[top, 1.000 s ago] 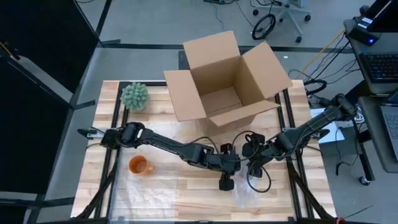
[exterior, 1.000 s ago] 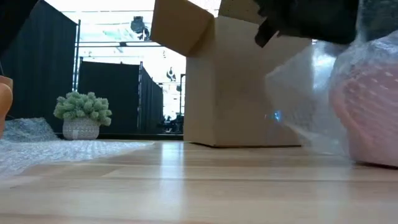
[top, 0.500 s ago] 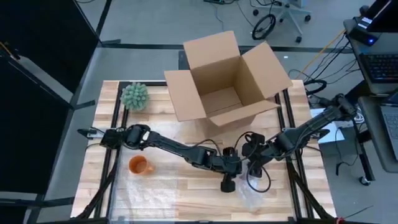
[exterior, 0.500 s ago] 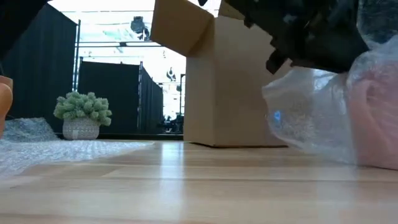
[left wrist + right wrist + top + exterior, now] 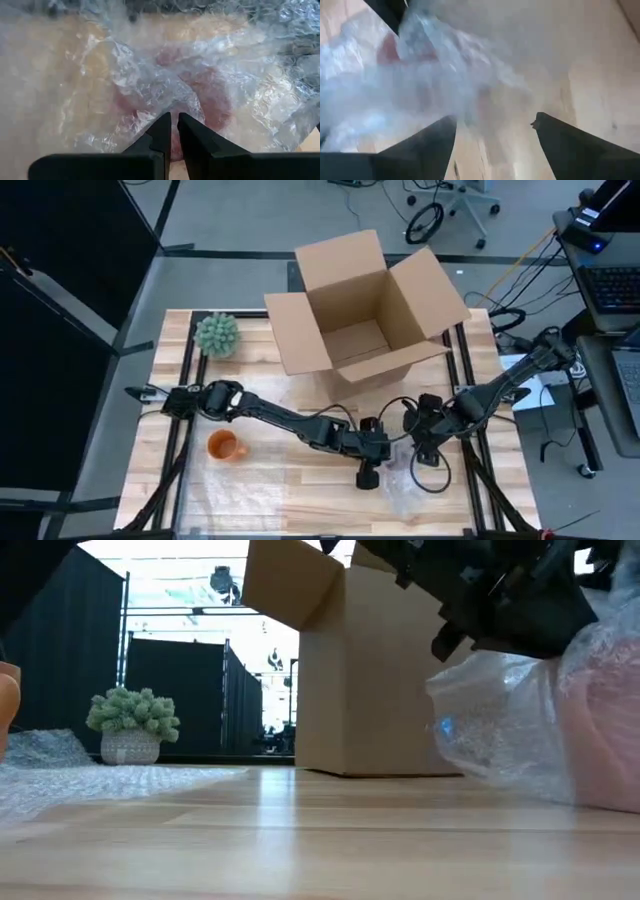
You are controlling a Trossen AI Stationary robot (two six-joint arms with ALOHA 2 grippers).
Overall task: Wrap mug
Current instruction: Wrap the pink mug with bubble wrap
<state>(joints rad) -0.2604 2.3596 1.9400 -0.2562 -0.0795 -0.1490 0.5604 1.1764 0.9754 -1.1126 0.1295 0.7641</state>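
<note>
A pink mug [image 5: 210, 95] lies bundled in clear bubble wrap [image 5: 402, 485] on the table, right of centre; in the low view the bundle [image 5: 540, 730] rests on the wood. My left gripper [image 5: 173, 117] reaches in from the left and is shut on the wrap; from above it shows at the bundle's left side [image 5: 383, 463]. My right gripper [image 5: 492, 122] stands open over the bundle's far right part [image 5: 420, 448], with wrap in front of its fingers. An orange mug [image 5: 224, 446] stands bare at the left. My left gripper pinches a raised, crumpled fold of the bubble wrap [image 5: 172, 106] between its two fingers, just over the pink mug. The fingers come from the table's left, slanting down. The bundle stays on the table. Whether my right gripper touches the wrap I cannot tell.
An open cardboard box [image 5: 365, 310] stands at the far middle, close behind both grippers. A small potted plant [image 5: 216, 334] sits at the far left. Another bubble wrap sheet [image 5: 240, 492] lies flat near the front left, beside the orange mug.
My right gripper has moved toward the table's right and near edges, away from the box. In the low view the wrap's raised flap is still raised toward the gripper. My left gripper has stayed at the bundle.
</note>
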